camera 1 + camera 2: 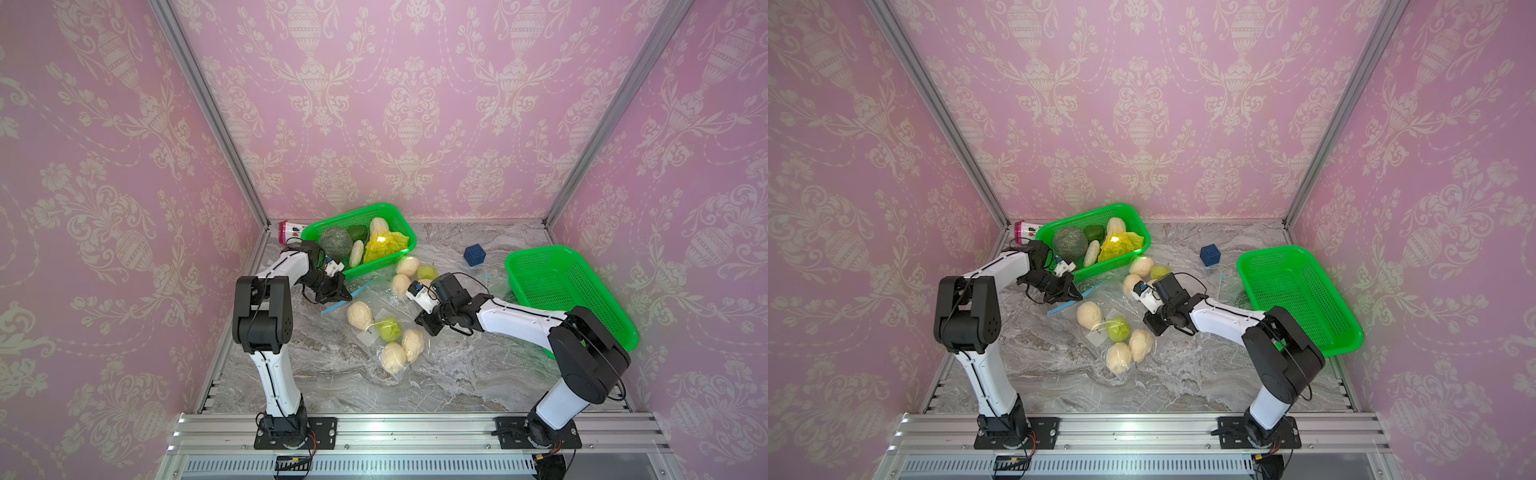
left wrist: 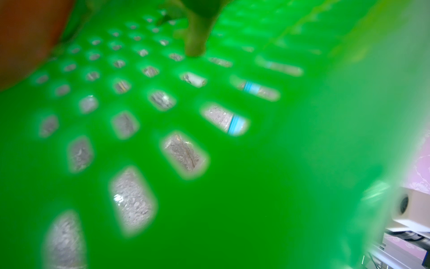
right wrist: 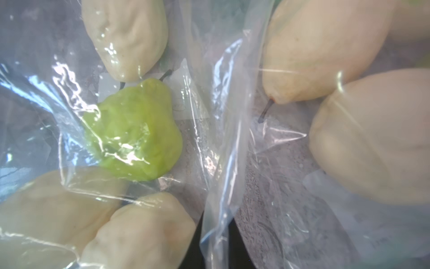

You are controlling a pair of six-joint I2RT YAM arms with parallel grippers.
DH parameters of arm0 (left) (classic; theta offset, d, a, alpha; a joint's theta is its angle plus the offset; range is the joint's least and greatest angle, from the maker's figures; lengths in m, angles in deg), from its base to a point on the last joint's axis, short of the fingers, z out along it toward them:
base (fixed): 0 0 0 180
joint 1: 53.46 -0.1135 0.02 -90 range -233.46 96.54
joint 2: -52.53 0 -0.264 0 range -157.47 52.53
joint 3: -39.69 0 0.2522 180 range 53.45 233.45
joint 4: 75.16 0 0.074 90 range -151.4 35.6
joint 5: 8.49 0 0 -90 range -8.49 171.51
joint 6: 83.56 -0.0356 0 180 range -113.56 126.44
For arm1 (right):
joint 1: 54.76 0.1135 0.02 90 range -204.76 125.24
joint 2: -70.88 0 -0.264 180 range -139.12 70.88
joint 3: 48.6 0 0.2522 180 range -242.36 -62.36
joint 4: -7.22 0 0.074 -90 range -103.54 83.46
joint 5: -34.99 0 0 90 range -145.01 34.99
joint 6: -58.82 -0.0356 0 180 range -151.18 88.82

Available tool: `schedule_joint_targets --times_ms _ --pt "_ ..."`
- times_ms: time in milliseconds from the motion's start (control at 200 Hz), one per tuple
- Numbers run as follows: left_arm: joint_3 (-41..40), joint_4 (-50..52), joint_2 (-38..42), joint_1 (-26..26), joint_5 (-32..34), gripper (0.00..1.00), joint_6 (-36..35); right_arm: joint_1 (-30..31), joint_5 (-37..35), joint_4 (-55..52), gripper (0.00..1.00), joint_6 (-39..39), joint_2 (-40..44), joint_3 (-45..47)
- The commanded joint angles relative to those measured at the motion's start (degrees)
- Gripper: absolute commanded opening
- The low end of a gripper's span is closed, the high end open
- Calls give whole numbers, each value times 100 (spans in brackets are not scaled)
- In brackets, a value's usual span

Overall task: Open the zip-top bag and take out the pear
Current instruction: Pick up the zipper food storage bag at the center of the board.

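A clear zip-top bag [image 1: 374,301] with a blue zip strip [image 1: 334,308] lies on the marble table and holds cream pears and a green pear [image 1: 388,328], which also shows in the right wrist view [image 3: 135,135]. More pears [image 1: 407,266] lie beyond it under plastic. In both top views my left gripper [image 1: 347,296] [image 1: 1077,296] is shut on the blue zip strip. My right gripper [image 1: 429,330] [image 3: 216,251] is shut on a fold of bag film [image 3: 223,186]. A green basket wall [image 2: 232,209] fills the left wrist view and hides the jaws.
A green basket [image 1: 361,210] with a melon and other vegetables stands at the back, right behind my left gripper. An empty green basket [image 1: 536,251] sits at the right. A blue cube [image 1: 475,254] and a pink-capped bottle [image 1: 286,230] are near the back wall.
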Motion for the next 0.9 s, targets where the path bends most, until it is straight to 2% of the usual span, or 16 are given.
schedule_joint_targets --times_ms 0,80,145,325,645,720,896 --pt "48 226 816 3 -6 0 115 -323 621 469 25 -344 494 224" --pt "96 266 1208 35 -8 0 206 -489 855 619 58 -388 711 334" --pt "44 65 1624 155 -42 0 273 -564 960 710 70 -394 863 396" --pt "529 -127 2458 772 33 0 32 -816 1373 920 76 -473 1281 381" --pt "2105 430 2545 1521 -181 0 -983 -1421 2257 1720 79 -325 2285 474" --pt "2187 362 2647 1657 -173 0 -1266 -1549 2489 1810 79 -165 2500 529" --pt "1749 -150 3190 1992 -107 0 -2184 -1826 2600 1841 86 173 2905 539"
